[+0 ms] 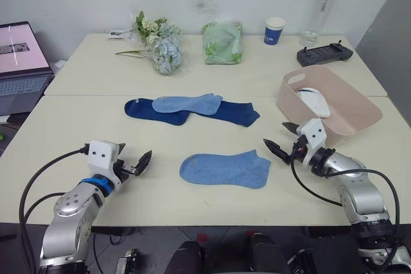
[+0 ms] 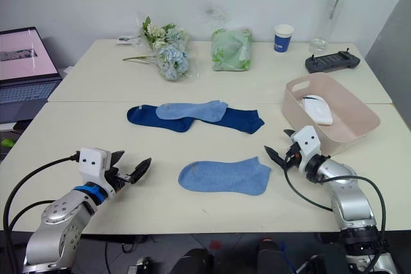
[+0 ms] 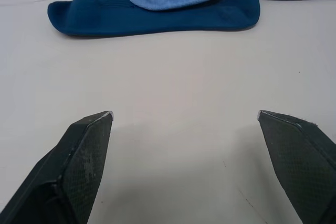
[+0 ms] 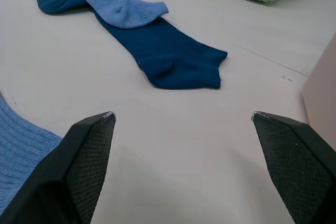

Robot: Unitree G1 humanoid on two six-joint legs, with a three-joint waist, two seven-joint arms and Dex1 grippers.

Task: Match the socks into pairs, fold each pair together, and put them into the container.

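Left eye view: cream table [image 1: 83,126], actually 2 tables pushed together w/ a seam across. Left gripper [image 1: 131,165] hovers low over the near-left part, fingers spread, grasping nothing. Right gripper [image 1: 282,139] sits near the front-right, just beside the pink tub [image 1: 359,110], fingers also apart, nothing in them. Light blue sock [image 1: 225,168] lies flat between the 2 grippers, apart from both. Farther back, 2 navy socks: left navy sock [image 1: 144,110] and right navy sock [image 1: 234,113], end to end w/ a second light blue sock [image 1: 186,102] draped over where they meet. White sock [image 1: 314,101] lies inside the tub. Along the far edge: flower bunch [image 1: 157,46], green plastic bag [image 1: 222,43], blue paper cup [image 1: 274,31], clear bottle w/ green cap [image 1: 321,8], black controller [image 1: 324,54]. Laptop [image 1: 22,65] off to the left, screen lit.

Right eye view: same layout, nothing to add.

Left wrist view: both black fingers [image 3: 79,166] wide apart over bare tabletop. Ahead, the navy sock w/ the light blue one lying on top of it.

Right wrist view: fingers [image 4: 79,161] wide apart, bare table between. Ahead, the right navy sock, the light blue one overlapping its far end. Edge of the near blue sock at one side, tub wall at the other, green bag beyond.
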